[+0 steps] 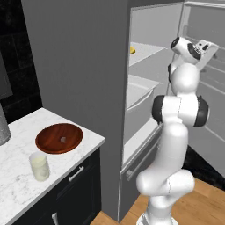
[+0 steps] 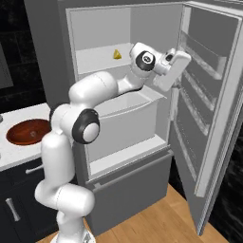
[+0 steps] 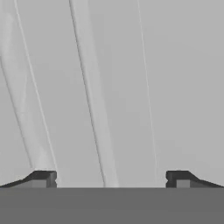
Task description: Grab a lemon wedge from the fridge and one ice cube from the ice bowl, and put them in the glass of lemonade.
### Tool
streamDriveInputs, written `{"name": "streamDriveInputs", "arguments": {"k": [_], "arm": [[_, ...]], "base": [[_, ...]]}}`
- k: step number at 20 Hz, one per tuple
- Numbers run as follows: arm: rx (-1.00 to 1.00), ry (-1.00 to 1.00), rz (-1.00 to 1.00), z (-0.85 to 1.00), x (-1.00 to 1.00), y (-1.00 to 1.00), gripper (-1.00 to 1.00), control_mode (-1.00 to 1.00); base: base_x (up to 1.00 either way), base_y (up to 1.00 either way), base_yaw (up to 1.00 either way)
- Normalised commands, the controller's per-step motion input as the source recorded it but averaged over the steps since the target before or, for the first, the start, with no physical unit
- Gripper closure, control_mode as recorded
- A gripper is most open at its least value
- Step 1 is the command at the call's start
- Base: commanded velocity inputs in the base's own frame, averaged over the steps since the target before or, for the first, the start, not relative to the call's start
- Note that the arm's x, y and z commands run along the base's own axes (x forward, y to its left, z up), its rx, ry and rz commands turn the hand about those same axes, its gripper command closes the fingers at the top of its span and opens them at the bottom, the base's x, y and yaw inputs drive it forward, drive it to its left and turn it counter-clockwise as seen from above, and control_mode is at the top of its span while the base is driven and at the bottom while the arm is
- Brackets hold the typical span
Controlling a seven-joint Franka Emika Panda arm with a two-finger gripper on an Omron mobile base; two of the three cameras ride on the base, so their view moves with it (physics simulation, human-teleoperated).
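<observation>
One lemon wedge (image 2: 116, 55) sits on an upper fridge (image 2: 142, 42) shelf, upper centre of the right base view. The claw (image 3: 111, 179) — jaws wide, empty — faces the open door. Ice bowl (image 1: 59, 138) and glass of lemonade (image 1: 39, 166) stand on the bench (image 1: 17, 184), lower left.

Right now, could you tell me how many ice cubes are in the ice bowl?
1. A single ice cube lies near the middle of the ice bowl on the counter, behind the glass of lemonade. The bowl's near wall could hide another.
</observation>
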Motion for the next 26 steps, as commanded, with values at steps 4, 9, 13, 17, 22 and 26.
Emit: {"name": "streamDriveInputs", "arguments": {"k": [4, 9, 13, 17, 22, 26], "arm": [[0.00, -0.02, -0.06, 0.03, 0.06, 0.08, -1.00, -1.00], [0.00, -0.11, -0.03, 0.21, -0.13, 0.23, -1.00, -1.00], [0.00, -0.24, -0.01, 0.28, -0.59, 0.89, -1.00, -1.00], [0.18, -0.27, -0.08, 0.11, -0.71, 0.73, -1.00, -1.00], [0.48, -0.35, -0.19, -0.06, -0.95, 0.52, -1.00, -1.00], [0.38, -0.31, -0.16, -0.24, -1.00, 0.55, -1.00, -1.00]], "base": [[0.00, 0.00, 0.00], [0.00, 0.00, 0.00], [0.00, 0.00, 0.00], [0.00, 0.00, 0.00], [0.00, 0.00, 0.00], [0.00, 0.00, 0.00]]}}
